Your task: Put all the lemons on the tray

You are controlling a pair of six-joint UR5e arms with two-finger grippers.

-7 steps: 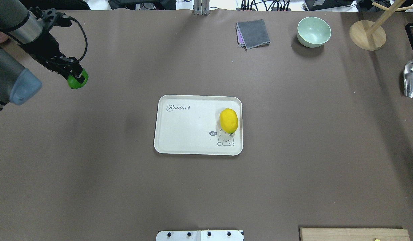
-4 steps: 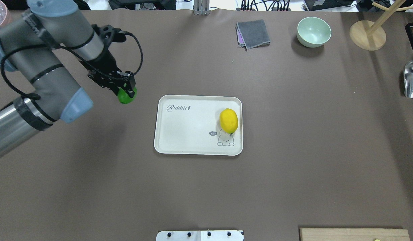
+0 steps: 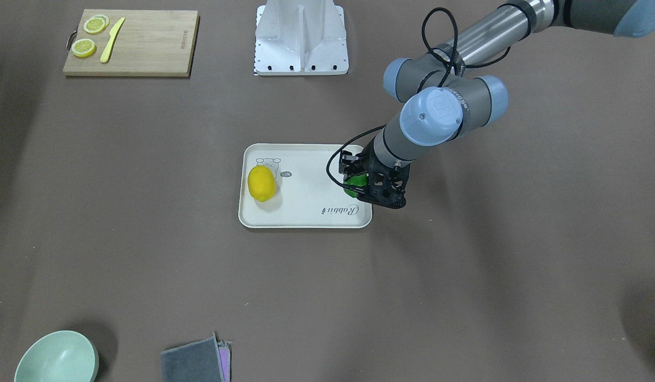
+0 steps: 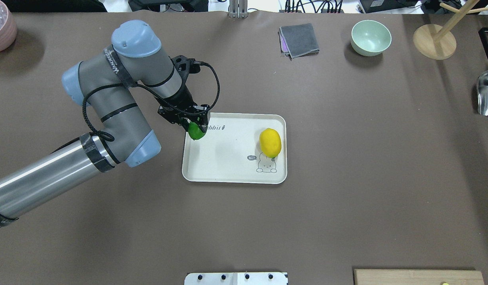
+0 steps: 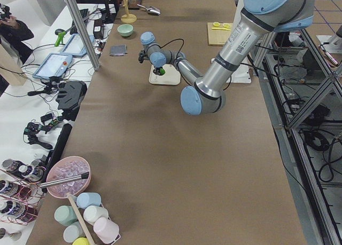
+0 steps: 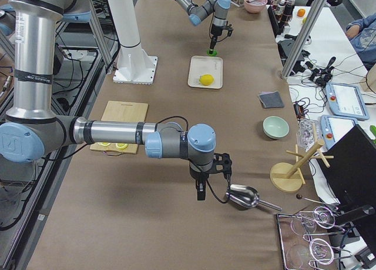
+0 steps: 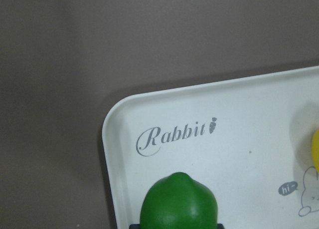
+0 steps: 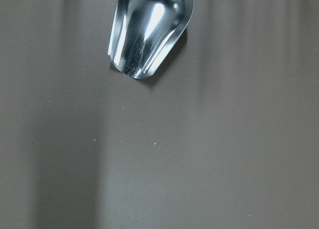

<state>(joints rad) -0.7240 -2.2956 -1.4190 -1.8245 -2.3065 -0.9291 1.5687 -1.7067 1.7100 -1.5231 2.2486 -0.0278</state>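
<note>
The cream tray [image 4: 228, 152] lies mid-table, also in the front view [image 3: 306, 212] and the left wrist view [image 7: 224, 154]. The yellow lemon [image 4: 270, 142] rests on its right side, over the bear drawing. My left gripper [image 4: 195, 127] is shut on the green lemon [image 4: 196, 132], holding it over the tray's far left corner by the "Rabbit" script; the lemon also shows in the front view [image 3: 353, 183] and the left wrist view [image 7: 179, 201]. My right gripper [image 6: 200, 193] hangs near a metal scoop [image 6: 244, 196]; I cannot tell if it is open.
A green bowl [image 4: 370, 37], grey cloth [image 4: 298, 39] and wooden stand [image 4: 434, 41] sit at the far right. A cutting board [image 3: 128, 42] with lemon slices and a yellow knife lies near the robot base. A pink bowl [image 4: 0, 25] is at the far left.
My left arm has swung right with the green lemon, from the table's far left to over the tray's far left corner. The yellow lemon has not moved.
</note>
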